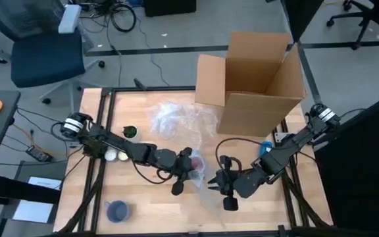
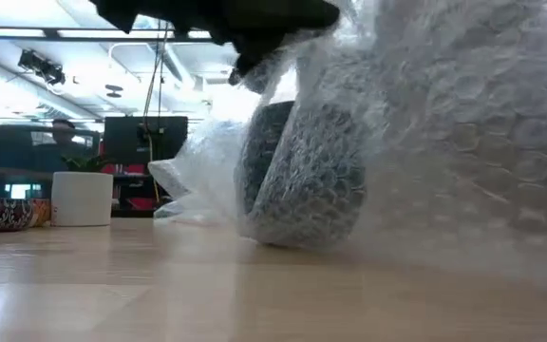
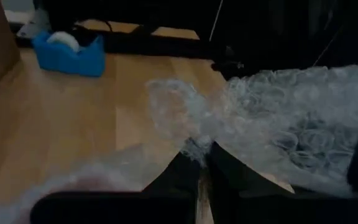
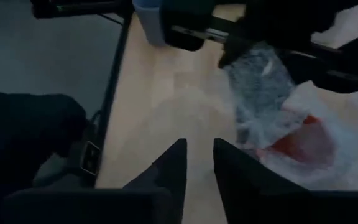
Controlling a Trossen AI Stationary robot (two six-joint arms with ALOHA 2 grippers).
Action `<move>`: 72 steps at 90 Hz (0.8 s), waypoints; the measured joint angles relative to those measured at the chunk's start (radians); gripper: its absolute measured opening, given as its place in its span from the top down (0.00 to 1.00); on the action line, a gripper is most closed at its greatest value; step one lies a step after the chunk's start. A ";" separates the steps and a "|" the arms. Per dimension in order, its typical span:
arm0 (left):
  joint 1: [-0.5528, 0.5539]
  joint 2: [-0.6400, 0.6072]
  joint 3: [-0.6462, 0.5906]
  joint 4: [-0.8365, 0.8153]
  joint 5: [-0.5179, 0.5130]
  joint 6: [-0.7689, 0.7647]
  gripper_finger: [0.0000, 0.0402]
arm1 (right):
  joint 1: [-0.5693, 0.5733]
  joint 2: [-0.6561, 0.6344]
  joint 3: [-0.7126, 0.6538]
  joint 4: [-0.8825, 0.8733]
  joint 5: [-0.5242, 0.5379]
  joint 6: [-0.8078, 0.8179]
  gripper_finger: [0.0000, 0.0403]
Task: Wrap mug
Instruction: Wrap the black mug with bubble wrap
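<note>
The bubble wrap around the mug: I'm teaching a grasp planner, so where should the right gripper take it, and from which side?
Probably the loose edge of the bubble wrap that trails toward the right gripper, approached low from the right. That flap lies thin and free on the table, while the left gripper already pinches the wrap by the mug.

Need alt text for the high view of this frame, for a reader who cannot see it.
Seen from above, the left gripper and right gripper meet at a mug half covered in bubble wrap on a wooden table. An open cardboard box stands at the far edge, with loose wrap beside it.
</note>
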 joint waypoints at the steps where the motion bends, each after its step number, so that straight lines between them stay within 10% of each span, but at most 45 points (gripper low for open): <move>1: 0.001 0.002 0.004 0.000 0.000 0.004 1.00 | -0.001 0.000 0.000 -0.008 0.006 0.005 0.81; 16: 0.002 0.022 0.035 0.003 0.030 0.038 1.00 | -0.040 0.008 0.000 -0.122 0.102 0.128 0.71; 72: 0.006 0.029 0.036 0.003 0.013 0.108 1.00 | -0.135 0.012 0.000 0.007 -0.187 0.155 0.67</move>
